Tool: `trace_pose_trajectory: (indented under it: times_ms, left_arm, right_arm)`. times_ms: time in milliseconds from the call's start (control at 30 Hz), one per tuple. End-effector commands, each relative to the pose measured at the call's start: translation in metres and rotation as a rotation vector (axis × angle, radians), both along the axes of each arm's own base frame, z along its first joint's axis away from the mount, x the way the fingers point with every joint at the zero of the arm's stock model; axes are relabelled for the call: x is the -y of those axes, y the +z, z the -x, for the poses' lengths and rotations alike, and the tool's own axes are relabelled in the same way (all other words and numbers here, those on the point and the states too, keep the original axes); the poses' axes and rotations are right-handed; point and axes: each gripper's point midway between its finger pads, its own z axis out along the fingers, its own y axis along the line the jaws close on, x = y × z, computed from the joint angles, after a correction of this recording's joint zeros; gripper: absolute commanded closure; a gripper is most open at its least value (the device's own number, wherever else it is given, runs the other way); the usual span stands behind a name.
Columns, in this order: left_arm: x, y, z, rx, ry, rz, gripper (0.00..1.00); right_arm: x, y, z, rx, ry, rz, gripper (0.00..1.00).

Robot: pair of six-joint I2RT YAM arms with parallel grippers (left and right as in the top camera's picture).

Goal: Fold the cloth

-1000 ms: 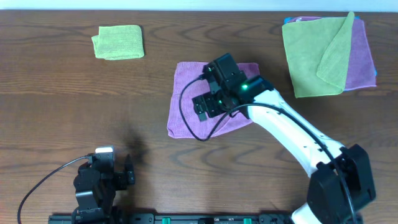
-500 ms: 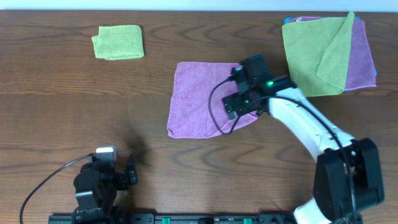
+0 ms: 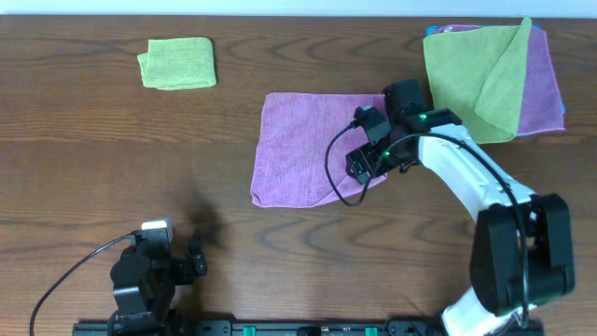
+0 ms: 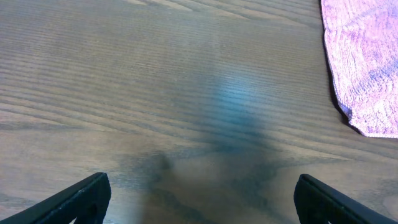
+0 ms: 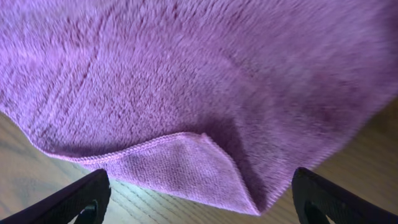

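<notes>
Right pincer (image 5: 200, 193) gaping wide, holding nothing; purple cloth (image 5: 186, 74) lying just ahead, near corner flipping over. Left pincer (image 4: 199, 196) gaping, empty.

Two green cloths (image 3: 177, 63) (image 3: 464, 89), two purple cloths (image 3: 298, 149) (image 3: 543, 89)

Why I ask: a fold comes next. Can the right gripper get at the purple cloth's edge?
Probably yes. The right gripper hangs open over the edge of the cloth; its curled corner lies between the fingers, nothing in the way.

wood table (image 3: 93, 140) w/ purple cloth (image 3: 298, 149), folded green cloth (image 3: 177, 63), cloth stack (image 3: 466, 84).
</notes>
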Motion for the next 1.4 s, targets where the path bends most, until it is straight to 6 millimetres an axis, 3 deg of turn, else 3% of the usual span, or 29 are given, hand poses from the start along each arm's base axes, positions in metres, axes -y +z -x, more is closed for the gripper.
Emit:
trace_pose_trajectory:
  times_ms: [0, 100, 200, 333, 733, 1033, 1367]
  left_arm:
    - [0.004, -0.005, 0.0, -0.005, -0.015, 0.017, 0.05]
    - [0.004, -0.005, 0.0, -0.006, -0.015, 0.018, 0.05]
    - [0.004, -0.005, 0.001, -0.009, -0.015, 0.018, 0.04]
    - [0.004, -0.006, 0.001, -0.011, -0.015, 0.018, 0.05]
    - [0.004, -0.006, 0.001, -0.011, -0.015, 0.018, 0.04]
    - [0.004, -0.006, 0.001, -0.011, -0.015, 0.018, 0.05]
    - [0.004, -0.006, 0.001, -0.012, -0.015, 0.018, 0.05]
  right_arm:
    - [-0.003, -0.012, 0.008, -0.041, 0.054, -0.021, 0.08]
    - [-0.005, -0.015, 0.009, -0.049, 0.062, -0.028, 0.13]
    - [-0.005, -0.015, 0.008, -0.048, 0.064, -0.029, 0.26]
    - [-0.006, -0.017, 0.009, -0.053, 0.072, -0.033, 0.32]
    - [-0.006, -0.032, 0.014, -0.096, 0.086, -0.031, 0.35]
    - [-0.007, -0.033, 0.012, -0.086, 0.094, -0.034, 0.43]
    - [-0.008, -0.04, 0.009, -0.084, 0.094, -0.034, 0.45]
